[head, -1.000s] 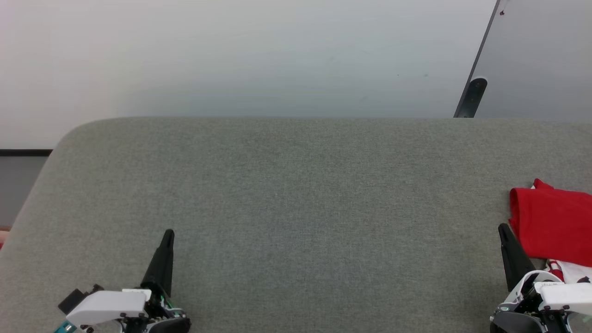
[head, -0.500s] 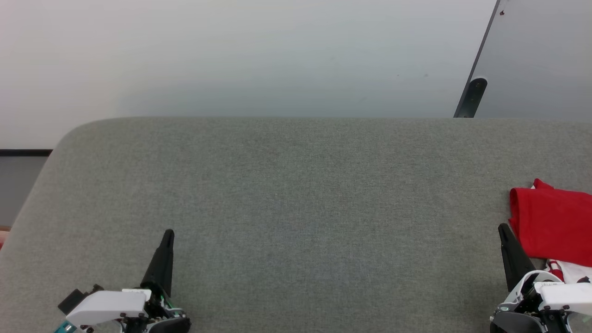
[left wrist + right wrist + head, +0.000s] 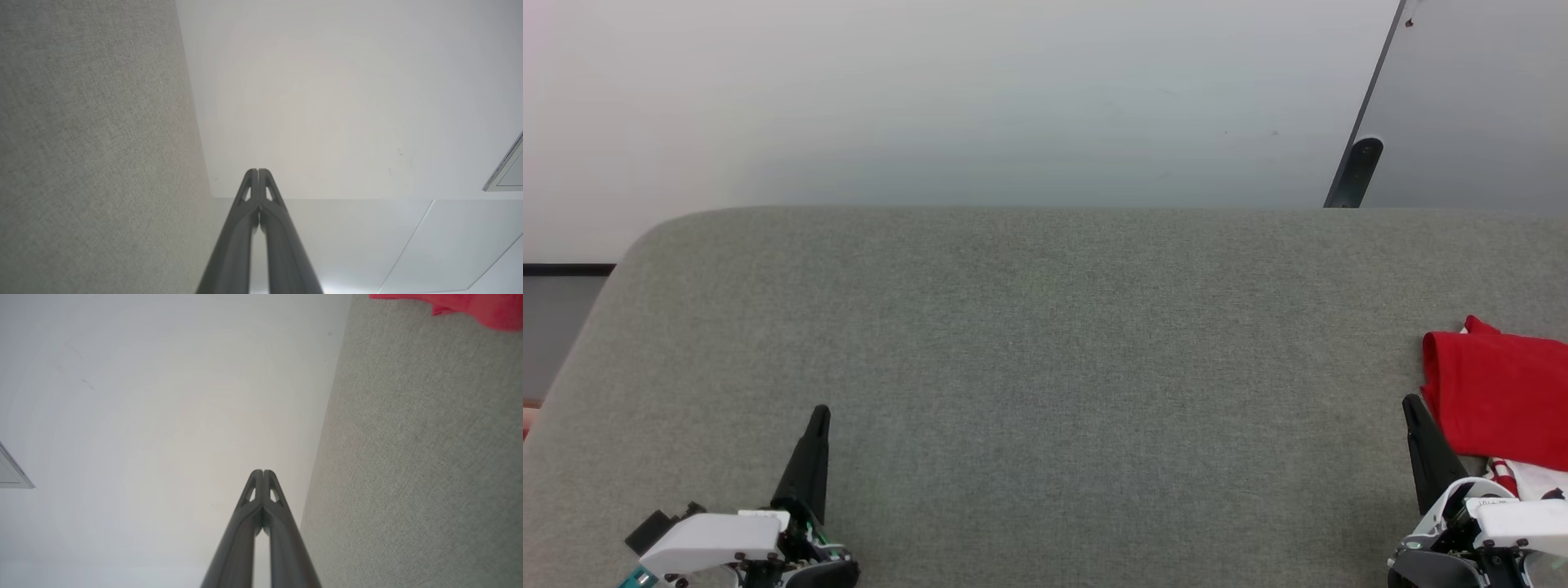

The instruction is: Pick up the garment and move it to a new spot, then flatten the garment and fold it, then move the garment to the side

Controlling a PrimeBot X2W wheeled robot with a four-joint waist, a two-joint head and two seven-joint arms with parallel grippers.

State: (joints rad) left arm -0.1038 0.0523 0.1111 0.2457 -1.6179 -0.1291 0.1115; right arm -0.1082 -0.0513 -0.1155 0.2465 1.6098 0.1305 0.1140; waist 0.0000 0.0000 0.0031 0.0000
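A red jersey point(image 3: 1499, 392) lies on the grey counter's point(image 3: 1045, 327) right side, just beside the right hand point(image 3: 1410, 404). The left hand point(image 3: 820, 413) hovers at the counter's near left. Both hands are pinched closed and empty.

My left pincer point(image 3: 818, 418) and right pincer point(image 3: 1410, 406) each have two long, dark, tapering fingers point(image 3: 235, 245) with small triangular cut-outs near the tips. Each wrist carries a white angular cover point(image 3: 712, 539) fastened by dark screws point(image 3: 738, 558).
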